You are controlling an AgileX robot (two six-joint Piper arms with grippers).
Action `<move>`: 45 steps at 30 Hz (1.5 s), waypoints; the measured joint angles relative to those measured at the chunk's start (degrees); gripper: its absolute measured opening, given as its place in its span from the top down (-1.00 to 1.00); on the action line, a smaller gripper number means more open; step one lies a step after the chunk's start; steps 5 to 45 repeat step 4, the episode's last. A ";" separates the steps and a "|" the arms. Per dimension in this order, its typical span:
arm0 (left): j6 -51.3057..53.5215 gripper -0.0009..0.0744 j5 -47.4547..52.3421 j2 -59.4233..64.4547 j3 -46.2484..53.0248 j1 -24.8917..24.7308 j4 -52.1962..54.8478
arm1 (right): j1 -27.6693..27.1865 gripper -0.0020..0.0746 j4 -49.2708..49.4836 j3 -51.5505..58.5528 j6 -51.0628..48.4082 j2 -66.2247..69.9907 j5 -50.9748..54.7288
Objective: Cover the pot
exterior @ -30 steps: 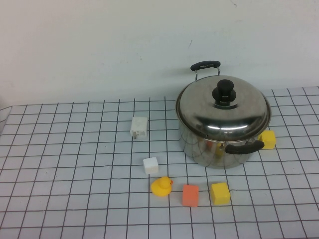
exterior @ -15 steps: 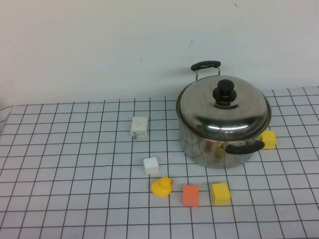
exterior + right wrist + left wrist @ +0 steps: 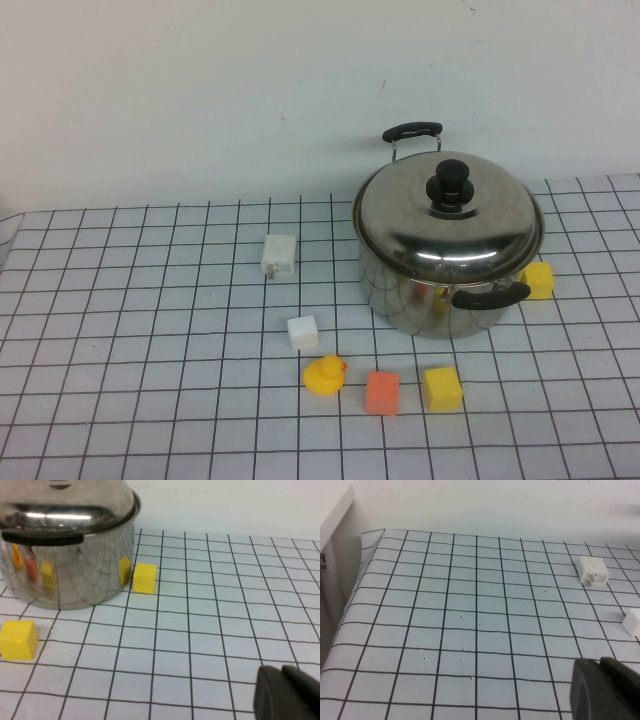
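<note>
The shiny steel pot [image 3: 430,290] with two black handles stands at the table's back right. The domed steel lid [image 3: 447,222] with a black knob sits on top of it, covering it. The pot also shows in the right wrist view [image 3: 60,570], with the lid [image 3: 75,500] on it. Neither arm shows in the high view. My left gripper [image 3: 600,687] is shut and empty, low over the bare left part of the table. My right gripper [image 3: 282,692] is shut and empty, low over the table to the right of the pot.
Near the pot lie a white charger [image 3: 279,256], a white block [image 3: 302,332], a yellow duck [image 3: 324,375], an orange block [image 3: 382,392] and two yellow blocks [image 3: 442,388] [image 3: 538,280]. The table's left edge [image 3: 350,605] drops off beside my left gripper.
</note>
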 joint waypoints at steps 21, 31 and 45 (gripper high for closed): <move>0.00 0.98 0.00 0.00 0.00 0.00 0.00 | 0.00 0.92 0.00 0.00 0.00 0.00 0.00; 0.00 0.98 0.00 0.00 0.00 0.00 0.00 | 0.00 0.92 0.00 0.00 0.00 0.00 0.00; 0.00 0.98 0.00 0.00 0.00 0.00 0.00 | 0.00 0.92 0.00 0.00 0.00 0.00 0.00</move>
